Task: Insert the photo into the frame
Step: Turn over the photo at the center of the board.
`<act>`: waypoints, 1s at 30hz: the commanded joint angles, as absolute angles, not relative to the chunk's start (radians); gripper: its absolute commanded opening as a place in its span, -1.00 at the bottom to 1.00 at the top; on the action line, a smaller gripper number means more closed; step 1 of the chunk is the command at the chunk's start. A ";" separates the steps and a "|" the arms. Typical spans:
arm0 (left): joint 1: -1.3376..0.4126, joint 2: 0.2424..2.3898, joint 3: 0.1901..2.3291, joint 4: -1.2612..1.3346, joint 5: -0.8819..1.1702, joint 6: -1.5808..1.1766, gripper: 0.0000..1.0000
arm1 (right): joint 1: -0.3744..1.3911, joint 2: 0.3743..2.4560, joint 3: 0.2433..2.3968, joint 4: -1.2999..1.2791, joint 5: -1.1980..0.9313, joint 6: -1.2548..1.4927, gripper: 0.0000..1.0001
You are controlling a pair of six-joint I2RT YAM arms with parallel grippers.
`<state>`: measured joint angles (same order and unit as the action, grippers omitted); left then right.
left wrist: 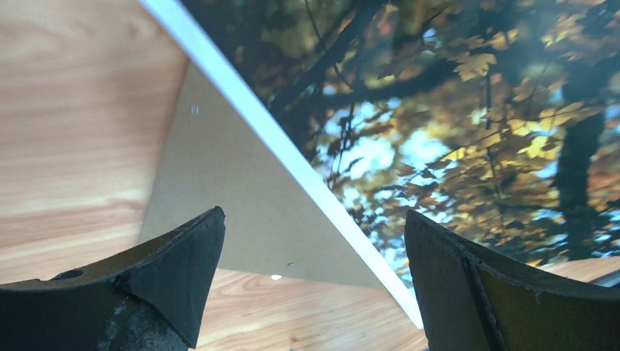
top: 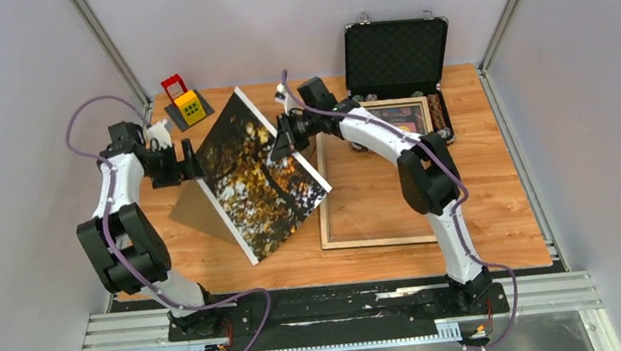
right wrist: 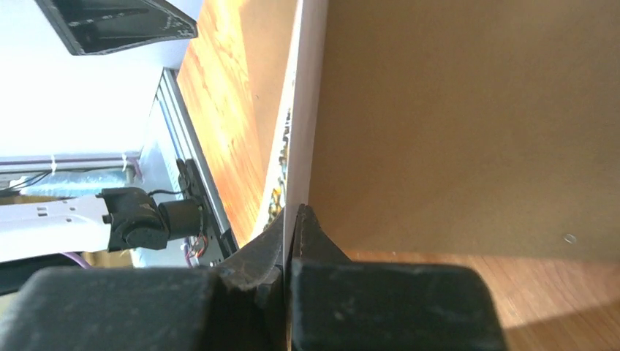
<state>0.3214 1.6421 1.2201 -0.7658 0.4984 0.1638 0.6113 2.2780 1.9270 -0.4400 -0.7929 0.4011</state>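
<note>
photo [top: 262,179] glossy, tilted; dark trees, orange foliage

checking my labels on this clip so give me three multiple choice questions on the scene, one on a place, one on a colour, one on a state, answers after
1. Where is the frame?
A. flat on the table, on the robot's right of the photo
B. standing upright against the back wall
C. hanging off the near edge

2. What colour is the frame's upward face?
A. black
B. pale wood
C. red

3. What is the right end effector doing?
A. hanging open over the frame
B. shut on nothing
C. shut on the photo's edge

Answers:
1 A, the top view shows its rails lying flat beside the tilted photo.
2 B, the rails look like light wood from above.
3 C, the right wrist view shows it pinching the print's edge.
</note>
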 commanded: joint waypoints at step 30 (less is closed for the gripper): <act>-0.004 1.325 1.360 -0.200 0.893 -0.538 1.00 | 0.829 1.627 1.750 -0.324 0.531 -0.527 -1.00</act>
<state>0.0299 1.3697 1.3731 -0.3916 0.8467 -0.4057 0.7620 1.5810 1.8137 -0.4160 0.3927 -0.3923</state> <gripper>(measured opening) 0.997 0.002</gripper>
